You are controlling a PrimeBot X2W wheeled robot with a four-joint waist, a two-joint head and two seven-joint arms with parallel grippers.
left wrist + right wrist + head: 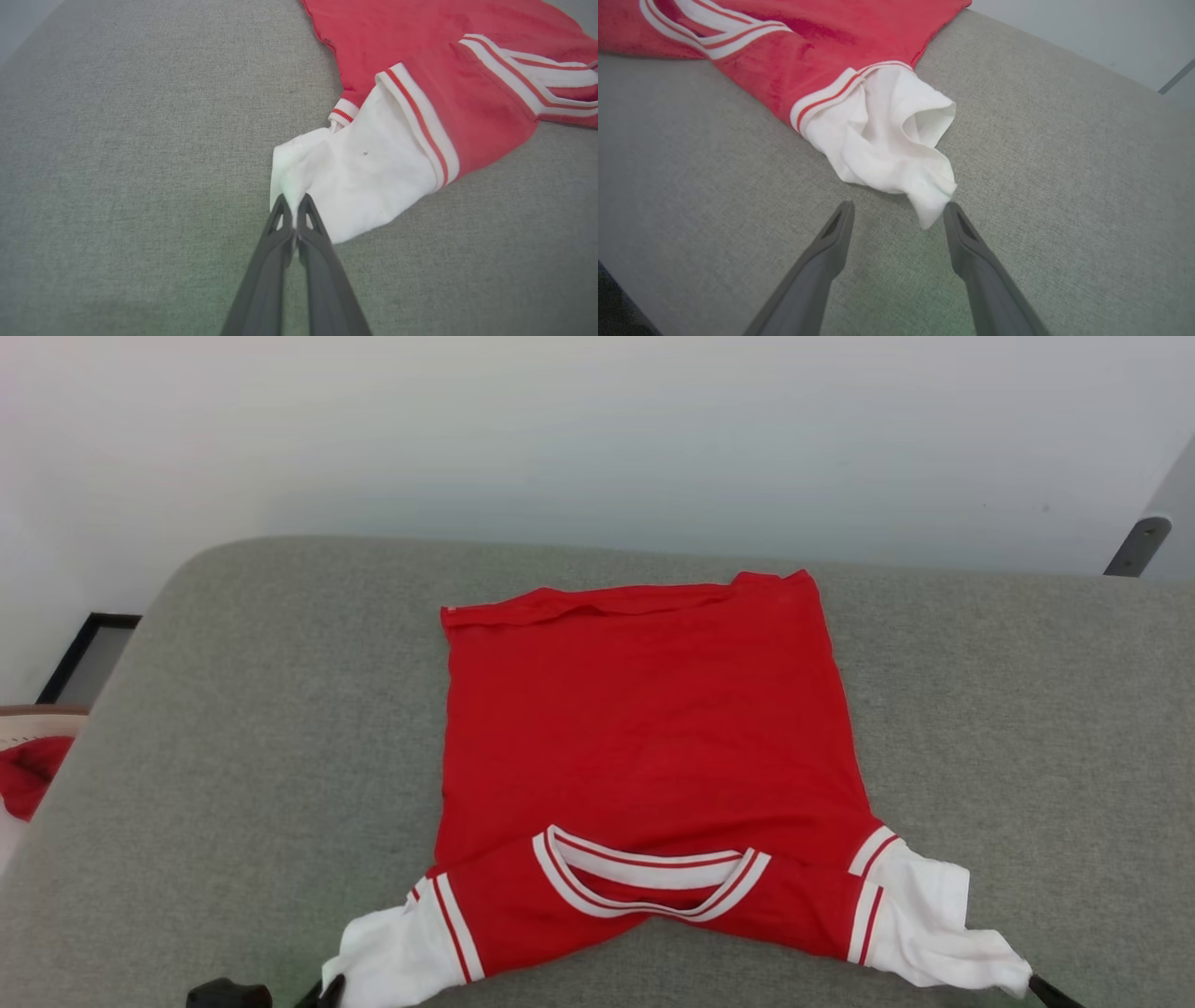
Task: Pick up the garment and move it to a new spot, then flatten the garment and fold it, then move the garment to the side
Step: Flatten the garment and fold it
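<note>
Head view: garment [644, 728] runs toward twelve o'clock; left claw [293, 201] clenches its white sleeve, right claw [899, 208] gapes, sleeve tip at one o'clock.

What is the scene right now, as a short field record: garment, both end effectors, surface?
garment: spread out, mostly flat, collar end nearest the robot, hem farthest
surface: grey padded top
left end effector: shut on the tip of the left-side sleeve
right end effector: open; the tip of the right-side sleeve lies between its fingers, close to one of them, not gripped
fold: not yet done
</note>
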